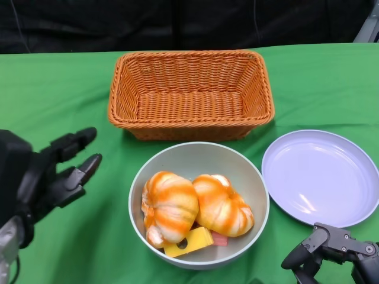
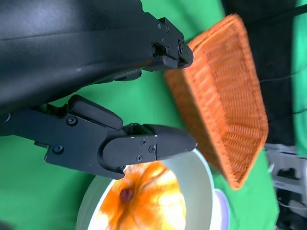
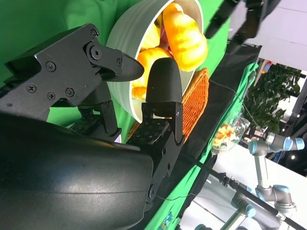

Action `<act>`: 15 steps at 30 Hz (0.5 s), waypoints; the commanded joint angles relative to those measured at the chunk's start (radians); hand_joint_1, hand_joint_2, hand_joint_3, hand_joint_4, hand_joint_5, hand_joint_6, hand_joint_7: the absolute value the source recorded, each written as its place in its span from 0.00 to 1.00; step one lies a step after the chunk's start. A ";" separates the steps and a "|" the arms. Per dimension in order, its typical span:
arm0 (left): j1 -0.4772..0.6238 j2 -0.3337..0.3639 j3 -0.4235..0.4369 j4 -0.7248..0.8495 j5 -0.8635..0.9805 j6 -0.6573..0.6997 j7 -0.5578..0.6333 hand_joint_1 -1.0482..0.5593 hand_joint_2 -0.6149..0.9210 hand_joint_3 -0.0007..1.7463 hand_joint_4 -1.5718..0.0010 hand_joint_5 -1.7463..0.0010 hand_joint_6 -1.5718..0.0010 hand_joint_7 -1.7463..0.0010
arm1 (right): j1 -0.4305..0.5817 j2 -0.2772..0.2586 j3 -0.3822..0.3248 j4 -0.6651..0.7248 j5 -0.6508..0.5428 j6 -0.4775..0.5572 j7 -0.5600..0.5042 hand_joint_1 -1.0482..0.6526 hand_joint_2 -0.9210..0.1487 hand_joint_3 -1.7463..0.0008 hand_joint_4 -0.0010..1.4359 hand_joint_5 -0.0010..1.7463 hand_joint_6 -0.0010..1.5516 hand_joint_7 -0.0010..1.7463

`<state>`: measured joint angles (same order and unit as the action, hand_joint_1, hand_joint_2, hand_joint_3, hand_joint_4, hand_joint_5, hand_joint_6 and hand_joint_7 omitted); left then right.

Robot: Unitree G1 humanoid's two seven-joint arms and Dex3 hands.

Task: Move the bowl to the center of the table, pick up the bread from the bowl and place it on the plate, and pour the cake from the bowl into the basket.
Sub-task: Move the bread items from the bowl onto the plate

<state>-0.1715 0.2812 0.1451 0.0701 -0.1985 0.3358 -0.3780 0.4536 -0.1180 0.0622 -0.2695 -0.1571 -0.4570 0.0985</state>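
- Left hand [image 1: 56, 171] hovers with fingers spread, holding nothing, and the bowl [image 1: 155, 167] sits just beyond its fingertips, apart from them.
- Two orange-striped breads [image 1: 170, 204] lie side by side in that bowl, a yellow cake piece [image 1: 192, 241] tucked beneath them.
- Right hand [image 1: 331, 251] has fingers nearly shut, empty; the bowl lies ahead of them, the plate [image 1: 320, 177] close by.
- The basket [image 1: 189, 94] stands past the bowl, farther from the right fingers.

free: tabletop [image 1: 71, 89] left side, lower left | blocked: basket [image 1: 190, 94] top centre, bowl [image 1: 199, 205] centre, plate [image 1: 323, 176] right
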 commanded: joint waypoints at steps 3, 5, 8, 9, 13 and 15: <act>0.073 0.010 0.070 0.003 -0.034 -0.143 -0.019 0.26 1.00 0.17 0.70 0.93 0.74 0.95 | 0.008 -0.020 -0.013 0.001 0.014 -0.018 0.002 0.55 0.34 0.50 0.57 0.82 0.53 0.63; 0.125 -0.005 0.106 -0.016 -0.056 -0.228 -0.021 0.30 1.00 0.14 0.65 0.92 0.68 0.95 | 0.010 -0.028 -0.020 0.000 0.020 -0.018 0.008 0.55 0.34 0.50 0.57 0.81 0.53 0.63; 0.193 -0.022 0.134 -0.029 -0.053 -0.365 -0.010 0.37 1.00 0.10 0.55 0.89 0.58 0.93 | 0.008 -0.041 -0.031 0.005 0.037 -0.019 0.020 0.56 0.34 0.50 0.57 0.80 0.53 0.61; 0.215 -0.031 0.142 -0.030 -0.050 -0.417 -0.007 0.40 1.00 0.09 0.51 0.87 0.55 0.92 | 0.008 -0.046 -0.037 0.008 0.049 -0.021 0.026 0.56 0.34 0.50 0.56 0.78 0.52 0.60; 0.259 -0.053 0.164 0.007 -0.043 -0.577 0.000 0.56 1.00 0.13 0.38 0.79 0.40 0.89 | 0.012 -0.059 -0.049 -0.007 0.073 -0.004 0.043 0.57 0.35 0.50 0.52 0.73 0.50 0.55; 0.260 -0.053 0.166 0.037 -0.034 -0.642 -0.002 0.61 1.00 0.17 0.44 0.54 0.32 0.86 | 0.021 -0.068 -0.054 -0.040 0.052 0.012 0.046 0.56 0.27 0.61 0.50 0.69 0.48 0.47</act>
<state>0.0895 0.2222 0.2981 0.0858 -0.2404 -0.2638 -0.3889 0.4668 -0.1655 0.0204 -0.2789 -0.1027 -0.4556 0.1399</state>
